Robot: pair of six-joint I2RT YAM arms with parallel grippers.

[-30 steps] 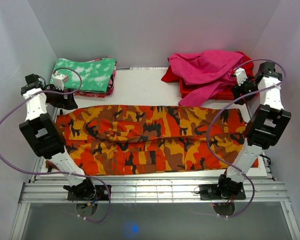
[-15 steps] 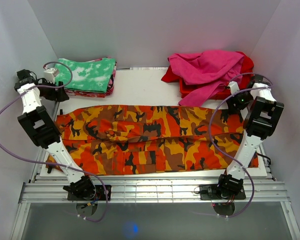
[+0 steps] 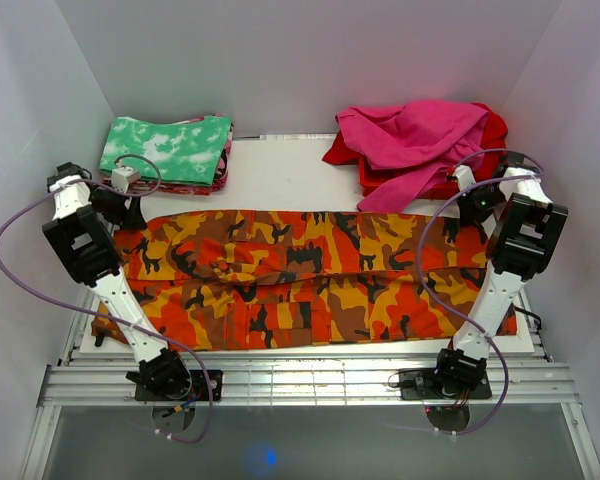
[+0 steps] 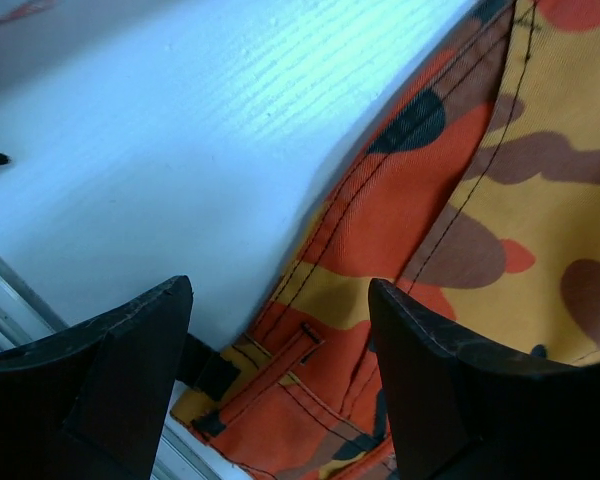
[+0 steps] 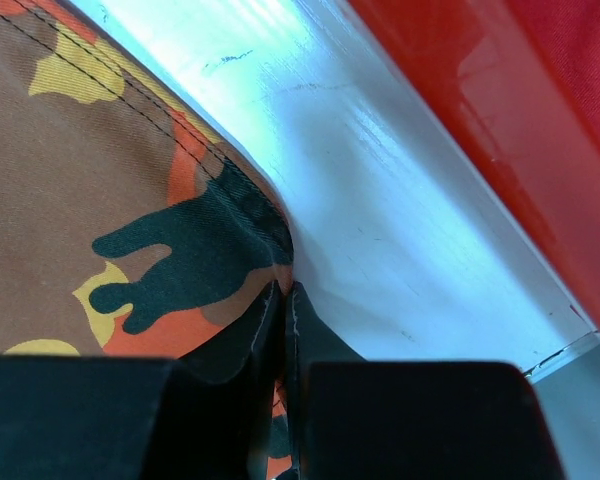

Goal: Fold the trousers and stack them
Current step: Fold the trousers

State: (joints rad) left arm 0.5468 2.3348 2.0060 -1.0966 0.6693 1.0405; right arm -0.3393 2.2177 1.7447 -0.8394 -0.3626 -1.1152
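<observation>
The camouflage trousers (image 3: 300, 280) lie spread flat across the white table, their length running left to right. My left gripper (image 3: 130, 213) is down at their far left corner. In the left wrist view it (image 4: 280, 300) is open, its two dark fingers straddling the waistband edge and a belt loop of the trousers (image 4: 460, 200). My right gripper (image 3: 477, 205) sits at the far right corner. In the right wrist view it (image 5: 285, 292) is shut, with the hem edge of the trousers (image 5: 100, 170) pinched between its fingers.
A green-and-white folded cloth (image 3: 170, 150) lies at the back left. A magenta garment (image 3: 410, 140) is heaped on red ones (image 3: 485, 125) at the back right, the red (image 5: 520, 100) close beside my right gripper. White walls stand near both sides.
My left gripper came down from beside the green cloth onto the trousers' far left corner, narrowing a little. My right gripper dropped to the far right corner and shut on the hem.
</observation>
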